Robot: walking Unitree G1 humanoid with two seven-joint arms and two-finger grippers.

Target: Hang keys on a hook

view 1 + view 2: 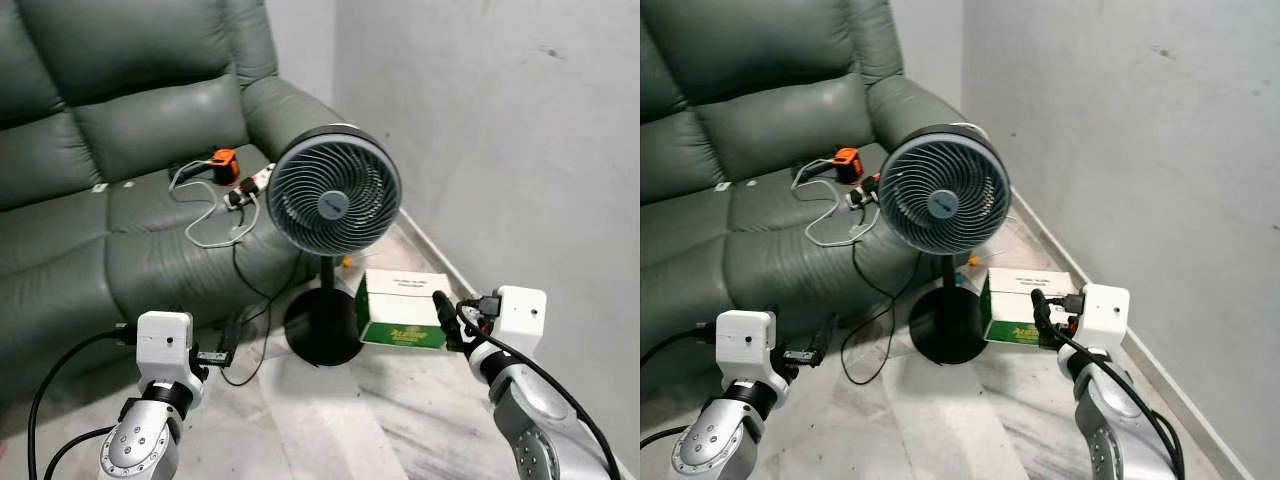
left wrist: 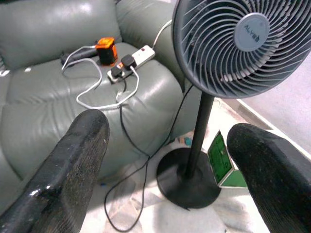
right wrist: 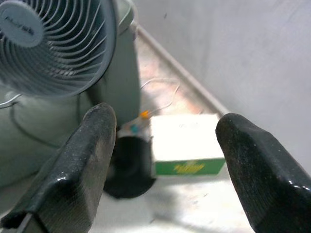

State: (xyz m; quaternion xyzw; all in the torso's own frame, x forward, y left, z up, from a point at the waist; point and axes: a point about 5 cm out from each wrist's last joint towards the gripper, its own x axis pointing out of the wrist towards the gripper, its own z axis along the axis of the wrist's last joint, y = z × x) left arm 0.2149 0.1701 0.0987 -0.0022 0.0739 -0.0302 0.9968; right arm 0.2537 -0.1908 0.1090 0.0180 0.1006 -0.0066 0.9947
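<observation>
Left gripper point(image 2: 167, 160) and right gripper point(image 3: 165, 160) raised forward, fingers apart, empty, facing fan point(image 1: 333, 195).

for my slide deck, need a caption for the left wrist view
Open left tool faces a grey pedestal fan beside a green leather sofa carrying a white power strip.
</observation>
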